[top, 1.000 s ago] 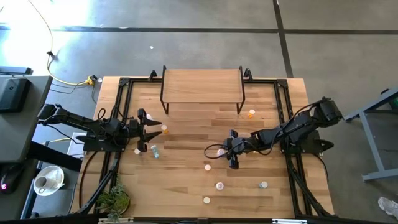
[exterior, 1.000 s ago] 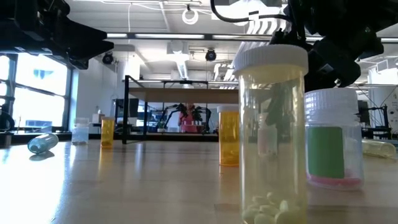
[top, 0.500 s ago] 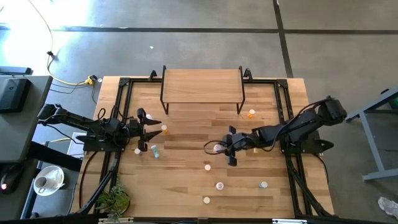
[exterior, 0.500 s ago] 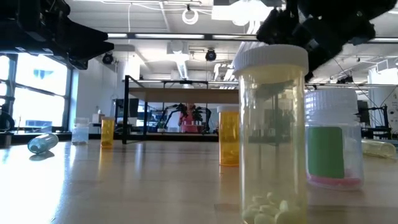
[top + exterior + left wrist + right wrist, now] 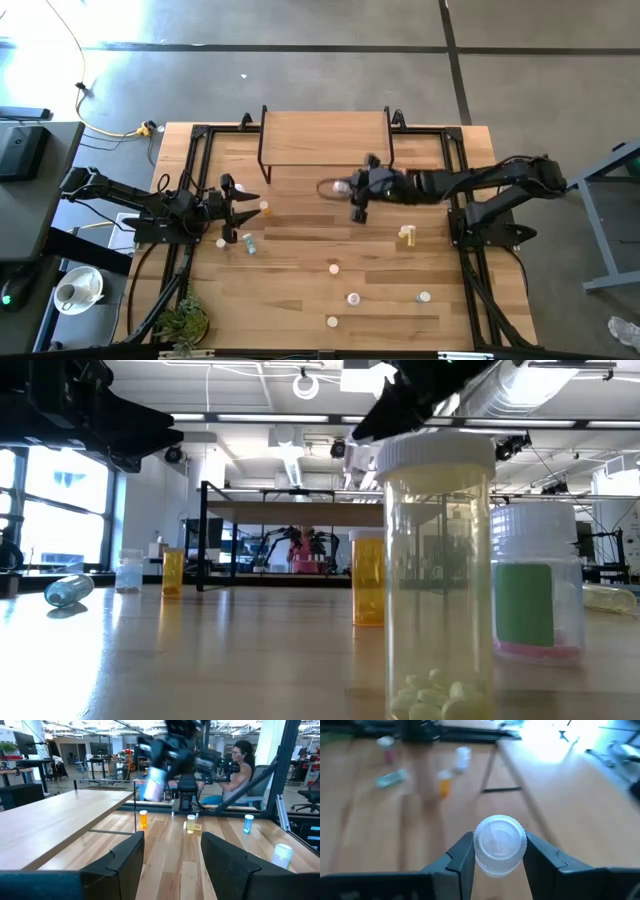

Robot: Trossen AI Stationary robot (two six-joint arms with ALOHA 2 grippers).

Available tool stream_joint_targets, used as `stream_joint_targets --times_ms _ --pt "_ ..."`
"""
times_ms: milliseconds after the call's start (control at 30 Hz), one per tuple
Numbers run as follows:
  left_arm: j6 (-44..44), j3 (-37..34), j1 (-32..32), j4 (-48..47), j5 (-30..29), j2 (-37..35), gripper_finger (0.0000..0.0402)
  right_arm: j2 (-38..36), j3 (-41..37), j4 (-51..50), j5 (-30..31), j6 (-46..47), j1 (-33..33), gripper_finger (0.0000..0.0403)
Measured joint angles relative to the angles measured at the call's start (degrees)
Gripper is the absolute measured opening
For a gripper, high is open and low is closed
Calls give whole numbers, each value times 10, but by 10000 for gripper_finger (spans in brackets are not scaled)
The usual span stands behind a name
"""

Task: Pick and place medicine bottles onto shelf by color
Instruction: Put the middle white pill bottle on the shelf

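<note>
Eleven medicine bottles show from above. Ten are on the surface [image 5: 300,230] and one is in the right gripper [image 5: 352,189]. There is one shelf [image 5: 325,138] and two arms.

On the surface, an orange bottle [image 5: 264,207] stands just ahead of the left gripper [image 5: 247,205]. Two white-capped bottles [image 5: 221,242] and a pale blue bottle lying on its side [image 5: 248,243] are near that arm. Two yellow bottles are toward the right side. Four more light-capped bottles are spread across the near half [image 5: 335,268], [image 5: 353,298], [image 5: 332,321], [image 5: 424,296].

The left wrist view adds a second orange bottle [image 5: 143,818] beside a shelf leg, which the right arm covers in the high view. The low view counts seven bottles. It alone shows white pills at the bottom of the nearest yellow bottle [image 5: 438,570] and a green label on the one beside it [image 5: 535,595].

The held bottle [image 5: 339,187] is pale with a white cap and sits at the tip of the right gripper, pointing left. It is raised off the surface, just in front of the shelf's front edge and right of that edge's middle. In the right wrist view its ribbed cap [image 5: 499,844] fills the gap between the two fingers [image 5: 462,857], which are clamped on its sides.

The left gripper's fingers stand apart with nothing between them.
</note>
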Motion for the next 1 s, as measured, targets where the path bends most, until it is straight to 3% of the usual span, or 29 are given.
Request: stream_joint_targets --times_ms 400,1000 --pt "-7 0 0 0 4 0 186 0 107 -46 32 -51 -120 119" --pt "-9 0 0 0 5 0 186 -1 213 -101 30 -32 -282 119"
